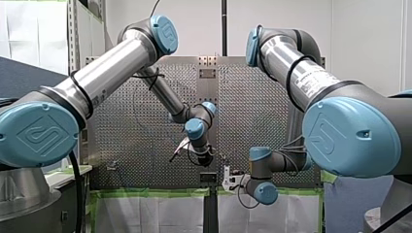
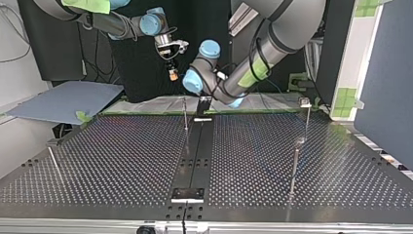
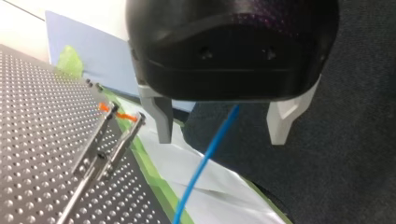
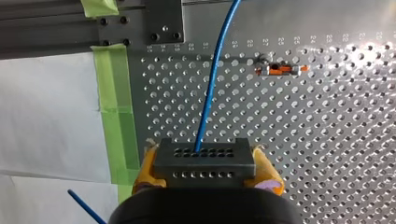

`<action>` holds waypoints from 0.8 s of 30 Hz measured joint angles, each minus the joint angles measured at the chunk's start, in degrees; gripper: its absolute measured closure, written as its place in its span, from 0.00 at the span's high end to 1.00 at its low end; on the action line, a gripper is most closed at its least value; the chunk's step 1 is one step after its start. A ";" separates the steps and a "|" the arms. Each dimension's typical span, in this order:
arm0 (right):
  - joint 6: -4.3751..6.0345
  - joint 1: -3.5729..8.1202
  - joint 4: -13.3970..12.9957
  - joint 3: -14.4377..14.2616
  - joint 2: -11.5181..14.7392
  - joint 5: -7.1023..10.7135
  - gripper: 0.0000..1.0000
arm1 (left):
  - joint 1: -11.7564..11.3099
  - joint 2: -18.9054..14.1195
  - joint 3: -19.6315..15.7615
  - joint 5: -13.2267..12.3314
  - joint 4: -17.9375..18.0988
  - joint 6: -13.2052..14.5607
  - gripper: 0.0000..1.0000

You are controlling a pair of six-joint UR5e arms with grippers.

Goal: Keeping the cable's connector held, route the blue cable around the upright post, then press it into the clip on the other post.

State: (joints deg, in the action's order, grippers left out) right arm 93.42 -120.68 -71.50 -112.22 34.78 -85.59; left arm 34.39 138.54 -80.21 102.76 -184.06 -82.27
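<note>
Right wrist view: the dark connector (image 4: 204, 158) is grasped between the yellow pads (image 4: 147, 169) of the right gripper (image 4: 205, 172); the blue cable (image 4: 212, 79) is led out of it over the perforated table (image 4: 327, 140); in the left wrist view the cable is seen between the spread fingers (image 3: 161, 119) of the left gripper (image 3: 223, 122), touched by neither; two orange-tipped rods (image 3: 124, 140) are seen beside.

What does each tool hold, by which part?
My right tool clamps the connector by its sides. My left tool, open, holds nothing; blue cable passes between.
</note>
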 joint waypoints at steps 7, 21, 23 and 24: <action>0.54 0.04 -0.05 0.01 0.00 -0.10 0.00 | 1.35 0.00 0.01 -1.00 1.60 -2.19 0.82; 1.94 0.07 0.09 0.23 0.00 -0.04 0.00 | 2.07 0.00 0.02 -3.07 4.70 -6.93 0.03; 1.99 0.10 0.20 0.25 0.00 -0.03 0.00 | 2.08 0.00 0.01 -3.14 4.92 -7.53 0.00; 2.01 0.10 0.25 0.26 -0.01 -0.03 0.00 | 2.08 0.00 0.01 -3.02 5.10 -7.85 0.00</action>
State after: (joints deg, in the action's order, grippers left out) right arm 95.43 -120.58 -71.25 -111.96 34.77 -85.62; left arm 36.47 138.54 -80.19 99.74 -178.96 -90.12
